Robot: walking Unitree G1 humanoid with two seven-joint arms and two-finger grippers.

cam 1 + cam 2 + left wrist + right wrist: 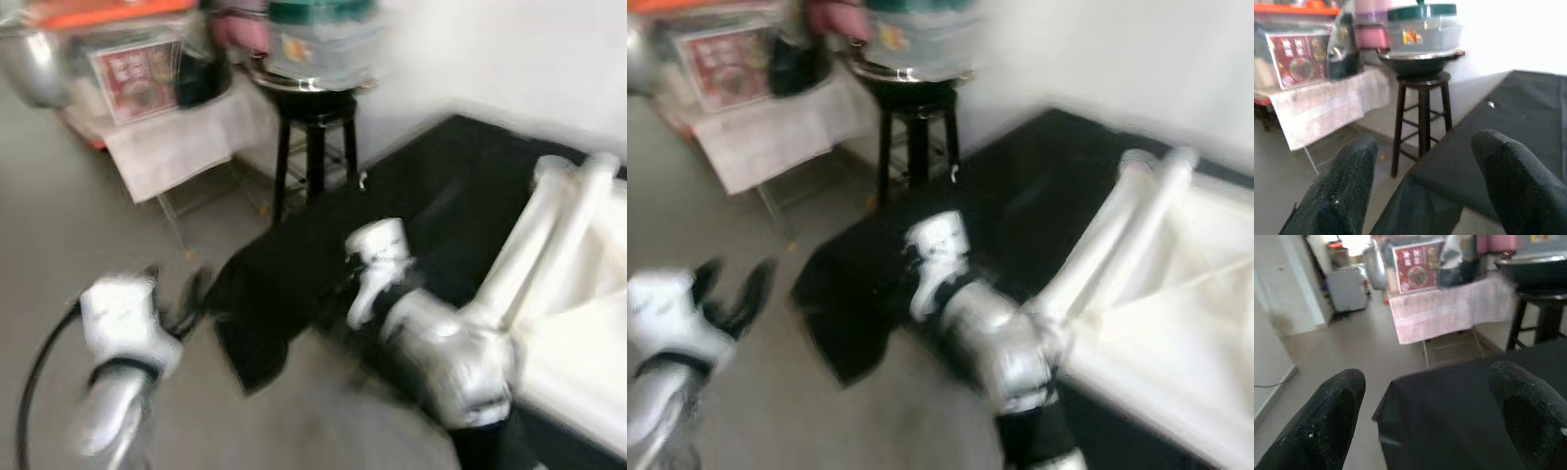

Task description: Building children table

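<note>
We make out pale characters on the red poster [1297, 59] leaning on the cloth-covered desk [1327, 107], too small to read; the container's label [1411, 37] is an unreadable orange-red mark.

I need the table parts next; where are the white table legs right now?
The white table legs lie on the black cloth at the robot's right, just beyond its right arm.

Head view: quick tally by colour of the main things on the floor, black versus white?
Black: 2, the cloth and the stool.
White: 1, the table frame lying on the cloth.
Total: 3.
</note>
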